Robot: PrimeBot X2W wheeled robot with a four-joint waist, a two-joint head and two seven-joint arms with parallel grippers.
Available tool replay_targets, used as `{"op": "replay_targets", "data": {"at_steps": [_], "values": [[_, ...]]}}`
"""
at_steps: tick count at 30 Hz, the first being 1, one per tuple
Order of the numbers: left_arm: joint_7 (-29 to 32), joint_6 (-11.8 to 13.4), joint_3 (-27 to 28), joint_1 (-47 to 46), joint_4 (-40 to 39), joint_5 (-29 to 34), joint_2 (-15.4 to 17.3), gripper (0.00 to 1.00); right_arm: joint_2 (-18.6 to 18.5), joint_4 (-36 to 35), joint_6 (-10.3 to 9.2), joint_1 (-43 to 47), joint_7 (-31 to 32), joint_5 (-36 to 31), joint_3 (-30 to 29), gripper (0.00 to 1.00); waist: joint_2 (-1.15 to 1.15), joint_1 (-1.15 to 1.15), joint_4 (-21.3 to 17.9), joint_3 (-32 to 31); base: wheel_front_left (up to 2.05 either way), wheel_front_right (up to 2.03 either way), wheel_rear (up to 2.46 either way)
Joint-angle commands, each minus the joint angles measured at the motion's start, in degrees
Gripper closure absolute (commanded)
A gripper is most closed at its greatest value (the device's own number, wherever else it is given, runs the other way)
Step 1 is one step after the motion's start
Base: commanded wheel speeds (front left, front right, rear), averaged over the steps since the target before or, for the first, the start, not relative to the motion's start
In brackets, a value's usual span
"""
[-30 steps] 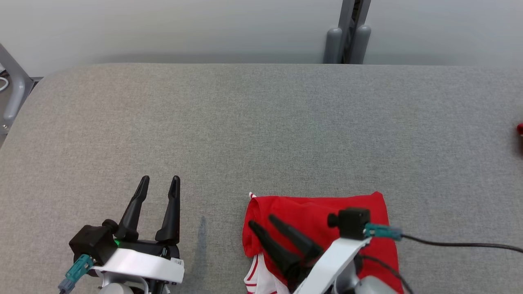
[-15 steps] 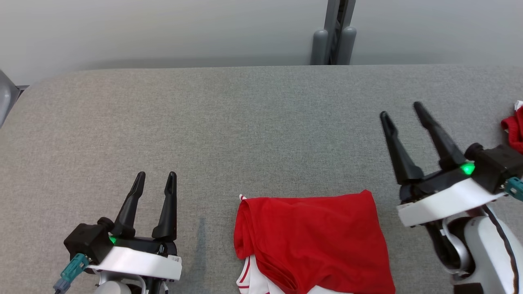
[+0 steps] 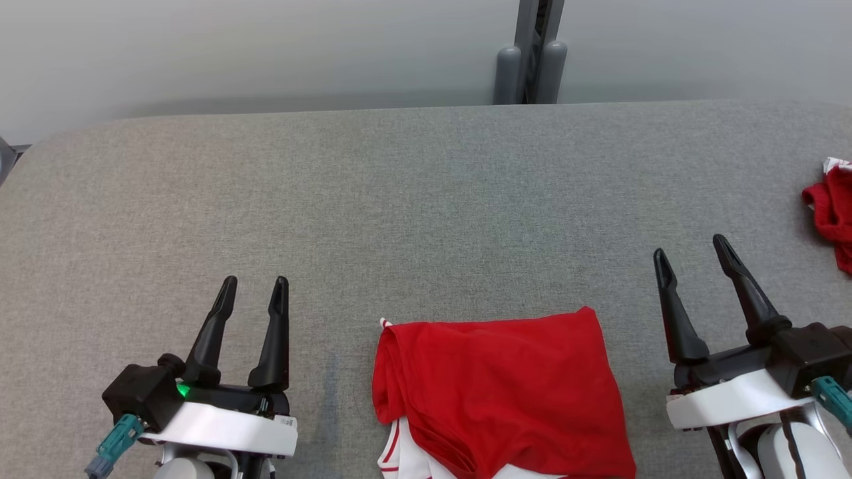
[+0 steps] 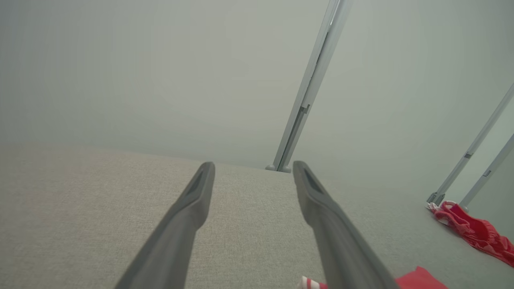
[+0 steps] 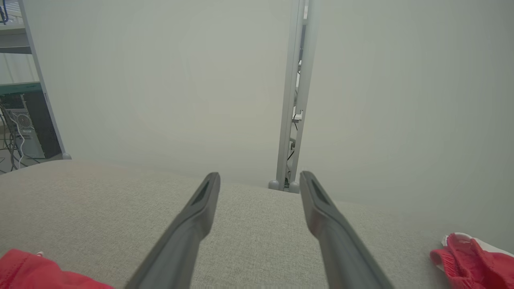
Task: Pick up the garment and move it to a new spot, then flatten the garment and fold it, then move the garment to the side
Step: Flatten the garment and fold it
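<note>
Your red garment lies folded into a rough square on the grey table, at the near edge, with white fabric striped in red showing under its near left corner. It sits between your two grippers and touches neither. Your left gripper is held well above the bare tabletop to the garment's left, its two dark fingers spread apart with nothing between them and pointing toward the far wall. Your right gripper stands just off the garment's right side, its fingers likewise parted and empty, tilted slightly to the left. A second, crumpled red cloth with a white edge lies well apart at the table's far right, beyond the right gripper. A grey metal post rises behind the table's far edge against the pale wall. From the left wrist, a corner of the garment shows just right of the fingers; from the right wrist, it shows at the lower left.
</note>
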Motion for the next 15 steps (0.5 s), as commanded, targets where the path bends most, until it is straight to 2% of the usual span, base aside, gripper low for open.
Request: {"op": "replay_targets", "data": {"at_steps": [1,12,13,14,15], "values": [[-0.19,0.12,0.06,0.52,-0.34,-0.15,0.21,0.00,0.26,0.67,-0.01,0.69,-0.80,-0.47,-0.15,0.00,0.00,0.00,-0.19,-0.08,0.00,0.00,0.00],[-0.19,0.70,-1.01,1.01,-1.30,-0.61,0.21,0.00,0.94,2.52,-0.01,0.35,-1.44,-0.54,0.17,0.00,0.00,0.00,-0.21,-0.20,0.00,0.00,0.00],[-0.19,0.72,-1.14,1.00,-1.24,-0.61,0.21,0.00,0.81,2.73,-0.01,0.36,-1.44,-0.38,0.50,0.16,0.00,0.00,-0.15,-0.20,0.00,0.00,0.00],[-0.19,0.74,-1.20,0.99,-1.18,-0.62,0.21,0.00,0.57,2.86,-0.01,0.38,-1.44,-0.38,0.83,1.00,0.00,0.00,-0.10,-0.19,0.00,0.00,0.00],[-0.19,0.74,-1.21,0.97,-1.14,-0.62,0.21,0.00,0.35,3.01,-0.01,0.45,-1.44,-0.26,1.27,1.00,0.00,0.00,-0.03,-0.17,0.00,0.00,0.00]]}}
